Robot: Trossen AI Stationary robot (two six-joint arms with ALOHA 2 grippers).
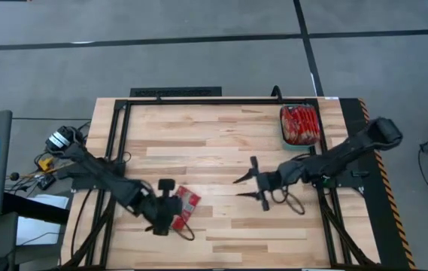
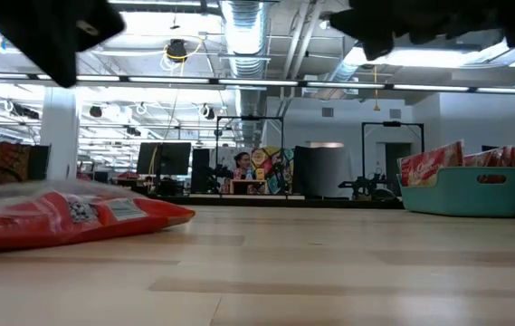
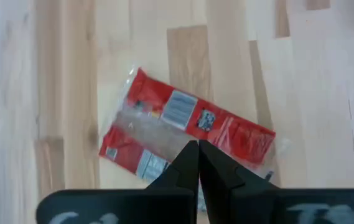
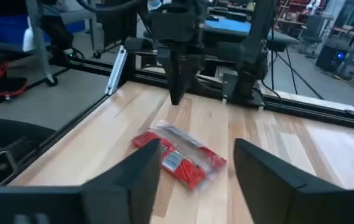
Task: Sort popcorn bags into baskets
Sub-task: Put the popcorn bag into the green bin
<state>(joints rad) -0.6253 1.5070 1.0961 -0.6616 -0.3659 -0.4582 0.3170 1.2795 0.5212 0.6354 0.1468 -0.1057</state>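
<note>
High view: nearest the lens, the left gripper (image 1: 170, 214) is seen at about 7 o'clock of the wooden table (image 1: 221, 150), its fingers pressed together with nothing between them, just beside a single red popcorn bag (image 1: 186, 203) lying flat on the boards. The right gripper (image 1: 245, 184) is found near 4 o'clock from the table's centre, fingers spread wide and empty, pointing toward the left arm. A teal basket (image 1: 299, 126) is placed at about 2 o'clock, near the far right corner, and is filled with further red popcorn bags (image 1: 301, 122). Low view: the lone bag (image 2: 71, 217) is shown closest, flat on the table at 9 o'clock, label panels facing up; the basket (image 2: 465, 192) stands farther back at 3 o'clock with packets (image 2: 431, 165) leaning upright above its rim. Dark arm parts are visible along the upper edge, and a workshop room with monitors is seen behind. Left wrist view: the closed fingers (image 3: 189, 168) are shown meeting at a point directly over the bag (image 3: 183, 127), which lies slanted on the planks; contact with it cannot be told. Right wrist view: the two spread fingers (image 4: 142, 171) frame the bag (image 4: 180, 155) lying well ahead on the table, and beyond it the left gripper (image 4: 178, 93) is seen hanging tip-down, closed, just past the packet's far edge.
</note>
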